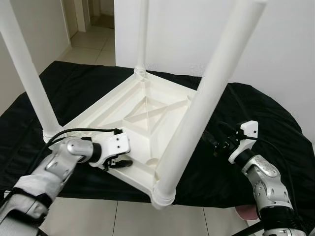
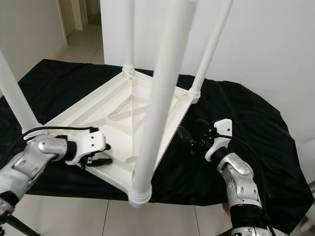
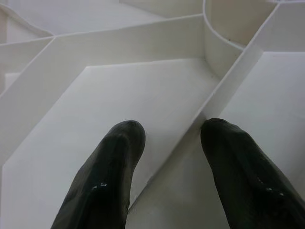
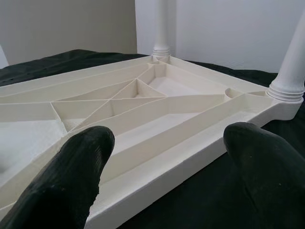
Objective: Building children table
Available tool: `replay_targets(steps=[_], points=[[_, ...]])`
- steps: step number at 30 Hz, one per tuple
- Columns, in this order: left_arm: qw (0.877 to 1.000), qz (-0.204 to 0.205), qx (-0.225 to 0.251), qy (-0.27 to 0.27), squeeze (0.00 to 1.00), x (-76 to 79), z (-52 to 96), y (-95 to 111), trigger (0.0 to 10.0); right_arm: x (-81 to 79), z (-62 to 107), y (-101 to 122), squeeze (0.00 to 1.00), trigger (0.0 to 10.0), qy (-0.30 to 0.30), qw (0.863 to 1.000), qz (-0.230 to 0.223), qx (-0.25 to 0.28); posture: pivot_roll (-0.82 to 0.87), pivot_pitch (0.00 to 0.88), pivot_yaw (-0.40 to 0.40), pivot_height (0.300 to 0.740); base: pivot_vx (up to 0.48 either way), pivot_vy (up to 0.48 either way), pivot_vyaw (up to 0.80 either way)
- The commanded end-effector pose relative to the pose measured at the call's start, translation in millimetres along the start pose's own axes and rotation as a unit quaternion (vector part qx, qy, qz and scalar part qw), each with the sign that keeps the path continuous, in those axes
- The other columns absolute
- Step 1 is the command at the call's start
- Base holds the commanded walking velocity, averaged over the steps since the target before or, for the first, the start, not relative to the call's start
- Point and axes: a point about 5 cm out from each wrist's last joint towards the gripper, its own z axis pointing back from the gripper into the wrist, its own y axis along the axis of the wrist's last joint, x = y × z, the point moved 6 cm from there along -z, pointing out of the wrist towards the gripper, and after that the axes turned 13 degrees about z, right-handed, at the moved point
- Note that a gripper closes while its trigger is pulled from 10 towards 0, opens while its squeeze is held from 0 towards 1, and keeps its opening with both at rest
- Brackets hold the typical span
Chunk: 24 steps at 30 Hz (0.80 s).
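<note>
Nearest, the upside-down white children table (image 1: pixel 147 118) lies on its top, four legs pointing up. The left gripper (image 1: pixel 120 162) is at its near edge, fingers (image 3: pixel 109 176) slightly spread astride a thin inner rib, not pinching it. The right gripper (image 2: pixel 189 138) hovers just beside the right edge, fingers (image 4: pixel 71 167) spread wide, holding nothing. I think a sideways push could slide the table off, because the black cloth (image 1: pixel 256 118) over the surface looks slippery. Beyond are a white wall (image 1: pixel 285 44) and a tiled floor (image 1: pixel 93 44).
</note>
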Motion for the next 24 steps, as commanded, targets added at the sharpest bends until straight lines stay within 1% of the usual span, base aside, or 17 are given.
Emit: replay_targets(steps=[1,3,4,5,9,11,12,14,16,18,22,23,24], points=[[0.998,0.005,-0.003,0.059,0.00,-11.3,-5.7,-5,10.0,3.3,3.2,-1,0.00,10.0,-0.006,1.000,-0.002,-0.005,0.00,0.000,-0.089,0.740,0.000,0.000,0.00],[0.998,0.010,-0.003,0.069,0.00,-15.7,-8.4,-5,10.0,2.1,3.7,-2,0.00,10.0,-0.004,1.000,-0.004,-0.006,0.00,0.000,-0.089,0.740,0.000,0.000,0.00],[0.996,0.016,0.000,0.086,0.00,-21.7,-12.3,-2,10.0,0.7,4.3,-3,0.00,10.0,-0.002,1.000,-0.005,-0.008,-0.01,0.000,-0.089,0.740,0.000,0.000,0.00],[0.994,0.023,0.007,0.106,0.00,-29.1,-20.2,2,10.0,-0.6,5.9,-5,0.00,10.0,-0.003,1.000,-0.005,-0.012,-0.01,0.000,-0.089,0.740,0.000,0.000,0.00],[0.994,0.022,0.010,0.109,0.00,-30.4,-23.6,4,10.0,-0.5,6.6,-6,0.00,10.0,-0.004,1.000,-0.005,-0.015,-0.01,0.000,-0.089,0.740,0.000,0.000,0.00],[0.990,0.032,0.020,0.132,0.00,-38.6,-29.7,10,10.0,-1.1,7.6,-8,0.00,10.0,-0.008,1.000,-0.009,-0.018,-0.02,0.000,-0.091,0.740,0.000,0.000,0.00],[0.990,0.032,0.020,0.132,0.00,-38.6,-29.7,10,10.0,-1.1,7.6,-8,0.00,10.0,-0.008,1.000,-0.009,-0.018,-0.02,0.000,-0.091,0.740,0.000,0.000,0.00],[0.986,0.043,0.029,0.157,0.00,-46.5,-36.3,16,10.0,-0.5,7.8,-9,0.00,10.0,-0.021,0.999,-0.014,-0.020,-0.02,0.000,-0.091,0.740,0.000,0.000,0.00],[0.983,0.044,0.029,0.177,0.00,-52.2,-38.4,19,10.0,-2.7,7.4,-9,0.00,10.0,-0.022,0.999,-0.014,-0.018,-0.03,0.000,-0.086,0.740,0.000,0.000,0.00],[0.979,0.056,0.036,0.195,0.00,-58.1,-38.2,22,10.0,-2.8,7.5,-9,0.00,10.0,-0.028,0.999,-0.016,-0.017,-0.03,0.000,-0.086,0.740,0.000,0.000,0.00],[0.977,0.059,0.038,0.201,0.00,-60.2,-37.8,23,10.0,-2.3,7.7,-9,0.00,10.0,-0.032,0.999,-0.016,-0.017,-0.03,0.000,-0.082,0.740,0.000,0.000,0.00],[0.975,0.056,0.037,0.213,0.00,-64.8,-36.1,24,10.0,-2.2,8.2,-9,0.00,10.0,-0.035,0.999,-0.016,-0.017,-0.03,0.000,-0.082,0.740,0.000,0.000,0.00],[0.975,0.056,0.037,0.213,0.00,-64.8,-36.1,24,10.0,-2.2,8.2,-9,0.00,10.0,-0.035,0.999,-0.016,-0.017,-0.03,0.000,-0.082,0.740,0.000,0.000,0.00]])
